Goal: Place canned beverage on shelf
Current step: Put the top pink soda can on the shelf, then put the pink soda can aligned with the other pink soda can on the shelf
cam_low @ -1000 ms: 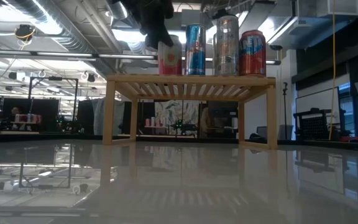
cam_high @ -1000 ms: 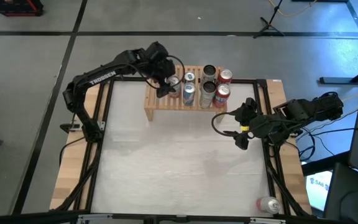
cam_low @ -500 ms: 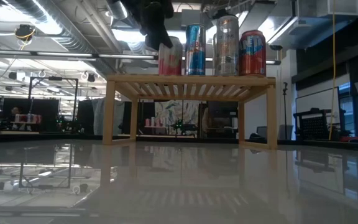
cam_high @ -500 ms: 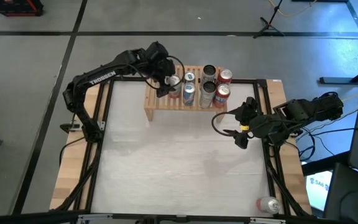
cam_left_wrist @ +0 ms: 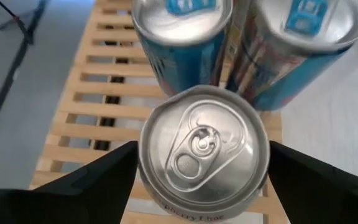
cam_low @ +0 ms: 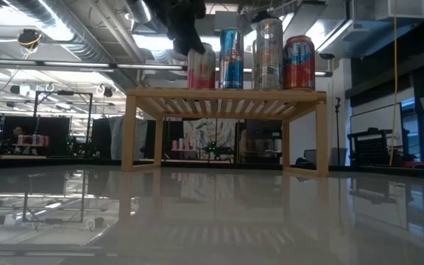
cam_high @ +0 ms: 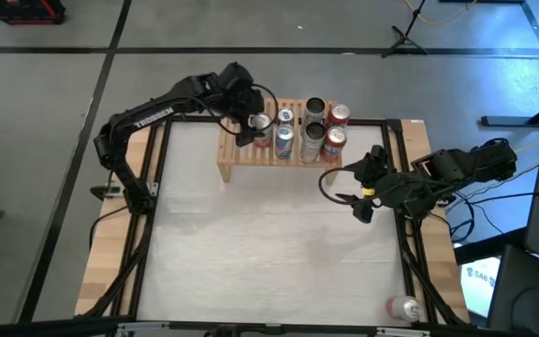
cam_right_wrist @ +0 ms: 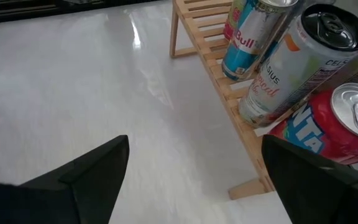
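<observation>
A pink can (cam_left_wrist: 204, 149) stands upright on the slatted top of the light-wood shelf (cam_low: 227, 96), at the left end of the row of cans; it also shows in the low view (cam_low: 205, 70). My left gripper (cam_high: 254, 126) is above it, fingers on either side of its top. My right gripper (cam_high: 363, 183) is open and empty over the table, right of the shelf (cam_right_wrist: 197, 31). My left gripper has the pink can's upper side wall (cam_left_wrist: 146, 168) between its two fingers (cam_left_wrist: 92, 186), just below the rim. The fingers come from above, pointing down. The can stands upright with its bottom on the shelf's slats.
On the shelf, right of the pink can, stand a blue can (cam_low: 231, 59), a silver can (cam_low: 269, 53) and a red can (cam_low: 299, 62), with more cans (cam_high: 314, 109) behind. Another can (cam_high: 402, 307) lies at the table's near right corner. The white tabletop (cam_high: 269, 243) lies before the shelf.
</observation>
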`<state>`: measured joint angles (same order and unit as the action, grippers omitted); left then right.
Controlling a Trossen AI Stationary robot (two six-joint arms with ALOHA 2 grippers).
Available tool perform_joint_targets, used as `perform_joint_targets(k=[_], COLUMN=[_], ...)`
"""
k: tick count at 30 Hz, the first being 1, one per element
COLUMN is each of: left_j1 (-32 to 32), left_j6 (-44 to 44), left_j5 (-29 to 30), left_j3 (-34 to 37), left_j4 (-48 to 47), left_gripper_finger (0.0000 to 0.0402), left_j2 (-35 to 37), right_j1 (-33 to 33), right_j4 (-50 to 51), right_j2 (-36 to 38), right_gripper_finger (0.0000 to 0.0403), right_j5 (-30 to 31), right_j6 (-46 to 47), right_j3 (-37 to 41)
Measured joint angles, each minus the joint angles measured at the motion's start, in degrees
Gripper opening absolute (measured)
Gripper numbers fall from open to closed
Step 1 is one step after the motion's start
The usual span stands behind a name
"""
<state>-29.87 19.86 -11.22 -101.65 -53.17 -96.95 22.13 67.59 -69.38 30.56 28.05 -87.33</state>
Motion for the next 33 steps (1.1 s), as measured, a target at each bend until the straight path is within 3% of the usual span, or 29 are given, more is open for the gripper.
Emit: perform_joint_targets(k=[11,19,23,33], left_j1=[0.04,2.02,4.22,14.73], left_j6=[-0.22,-3.19,-3.57,-16.21], left_j5=[0.98,4.99,5.09,11.48], left_j3=[-0.65,-9.93,-14.09,-13.18], left_j4=[2.05,-0.07,-2.51,-12.4], left_gripper_finger=[0.0336,0.0336,0.0336,0.0336], left_j2=[2.97,3.4,4.5,11.69], right_j1=[0.0,0.0,0.0,0.0], right_j4=[-0.01,-0.14,-0.12,-0.25], right_j2=[0.0,-0.02,-0.02,-0.02], right_gripper_finger=[0.0358,0.0358,0.0358,0.0358], right_j5=[-0.89,-2.45,-4.06,-8.66], right_j6=[0.01,0.01,-0.01,-0.01], right_j3=[0.0,0.0,0.0,0.0])
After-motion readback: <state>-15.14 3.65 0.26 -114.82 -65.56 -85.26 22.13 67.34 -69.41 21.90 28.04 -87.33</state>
